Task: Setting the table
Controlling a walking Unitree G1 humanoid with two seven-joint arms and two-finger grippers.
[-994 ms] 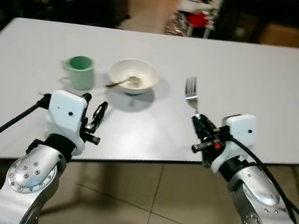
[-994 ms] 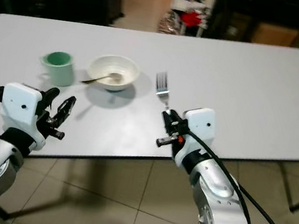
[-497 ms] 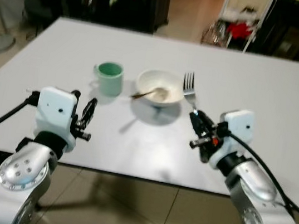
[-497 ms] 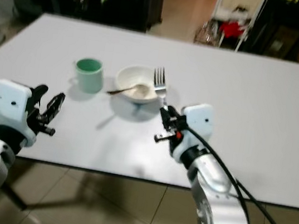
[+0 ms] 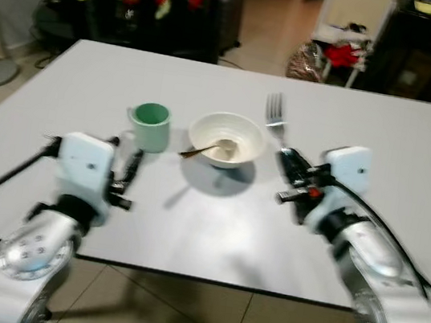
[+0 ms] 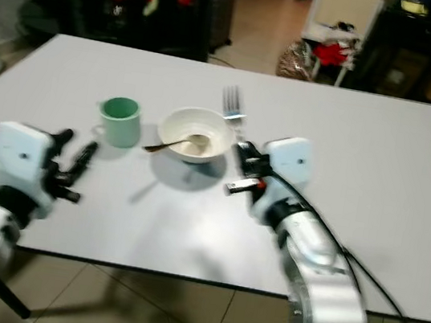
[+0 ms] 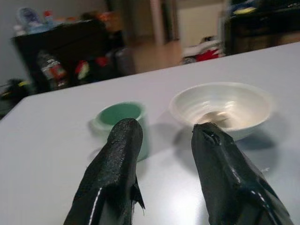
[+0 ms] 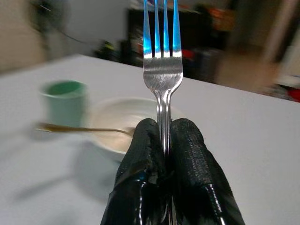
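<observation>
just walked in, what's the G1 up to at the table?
Setting the table. The right claw is shut on a fork, held tines-up beside the white bowl, which has a spoon in it. A green mug stands left of the bowl. The left claw is open and holds nothing, above the table.

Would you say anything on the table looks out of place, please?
Nothing much. The spoon leans in the bowl with its handle over the rim toward the mug; the right tool holds the fork upright.
</observation>
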